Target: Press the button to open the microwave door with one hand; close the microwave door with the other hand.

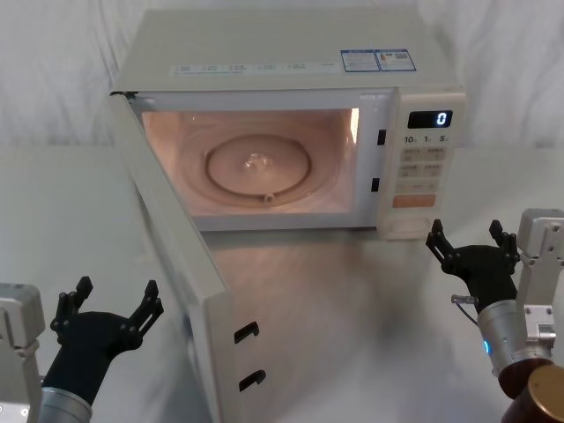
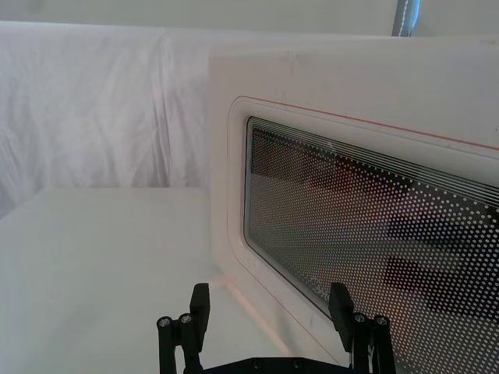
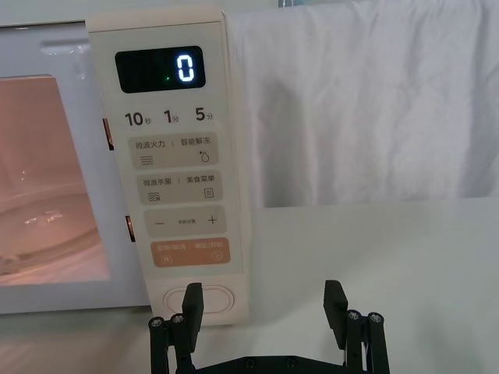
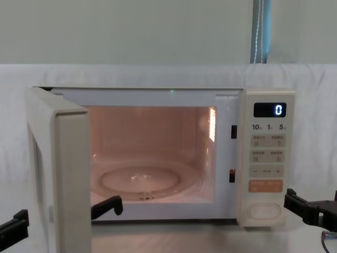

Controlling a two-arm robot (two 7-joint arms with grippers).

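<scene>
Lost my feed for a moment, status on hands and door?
Left hand open, low beside the microwave door's outer face, not touching. Right hand open, just short of the button. Door swung wide, cavity lit. Nothing in the way.

The left tool (image 2: 273,308), fingers spread, faces the microwave door (image 2: 366,234).

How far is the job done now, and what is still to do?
The opening looks done: the microwave door stands wide open with the cavity lit, and the right hand sits open just in front of the button, not touching it. In hand: the left hand is open beside the door's outer face, not touching it. Left: push the door shut.
</scene>
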